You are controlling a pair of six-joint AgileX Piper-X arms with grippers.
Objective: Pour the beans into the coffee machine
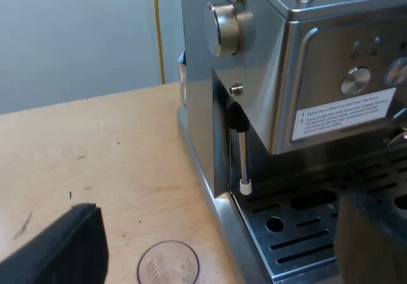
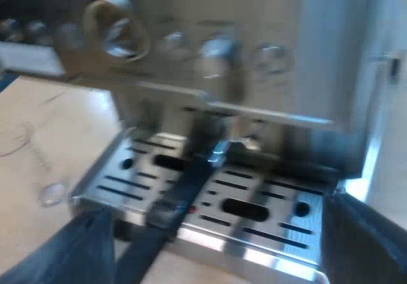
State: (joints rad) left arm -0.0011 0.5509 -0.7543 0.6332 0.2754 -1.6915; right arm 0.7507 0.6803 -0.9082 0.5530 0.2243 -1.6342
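Measuring glass (image 1: 168, 266) stands beside the espresso machine (image 1: 286, 74). Our left gripper (image 1: 222, 233) and right gripper (image 2: 216, 233) gape empty.

The left gripper (image 1: 219, 233) has two matte black fingers (image 1: 63, 249), thick and slab-like with blunt, squared ends, set at about eight o'clock and four o'clock around the gap between them. The right gripper (image 2: 216, 236) has the same pair of broad dark fingers (image 2: 365, 243). The one at four o'clock of its gap looks plain black with a sloping edge, and the one at eight o'clock looks charcoal with a bluish cast.
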